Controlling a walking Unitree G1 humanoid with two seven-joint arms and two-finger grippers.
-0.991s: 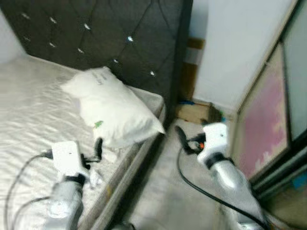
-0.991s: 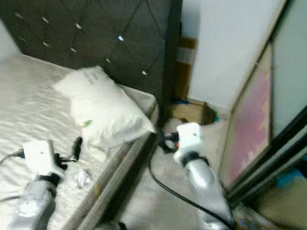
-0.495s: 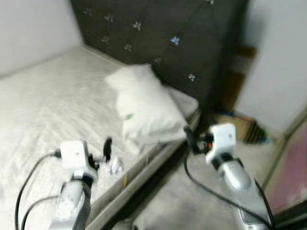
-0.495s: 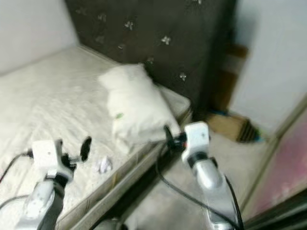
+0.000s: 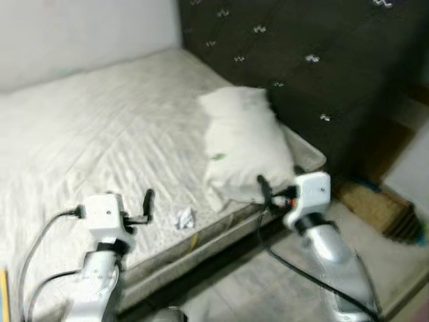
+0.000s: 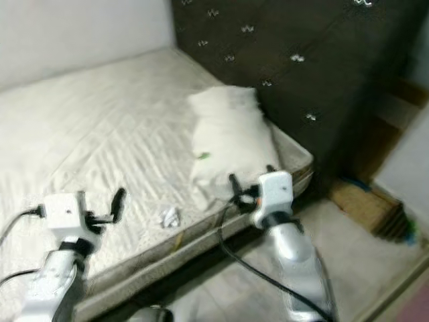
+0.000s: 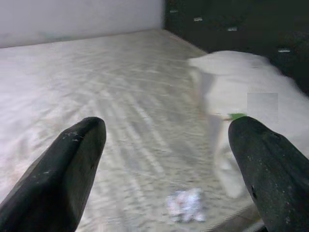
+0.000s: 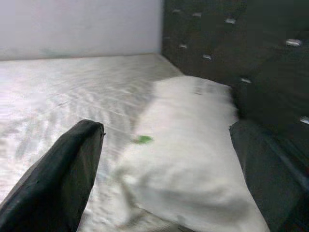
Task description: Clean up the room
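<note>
A small crumpled white paper (image 5: 184,217) lies on the bare mattress (image 5: 100,141) near its front edge, also seen as the crumpled paper (image 7: 186,204). A white pillow (image 5: 244,149) with a small green mark rests against the dark tufted headboard (image 5: 315,47). My left gripper (image 5: 148,200) is held over the mattress just left of the paper, open and empty. My right gripper (image 5: 263,188) hangs at the bed's edge right in front of the pillow (image 8: 188,150), open and empty.
A light wall (image 5: 80,30) runs behind the bed on the left. A cardboard box (image 5: 379,204) sits on the floor right of the headboard. Pale floor (image 5: 268,288) lies beside the bed. Black cables trail from both arms.
The whole view has swung left, bringing more of the mattress and wall in and losing the pink door on the right. Both grippers keep their pose; the paper now lies farther right of the left gripper.
</note>
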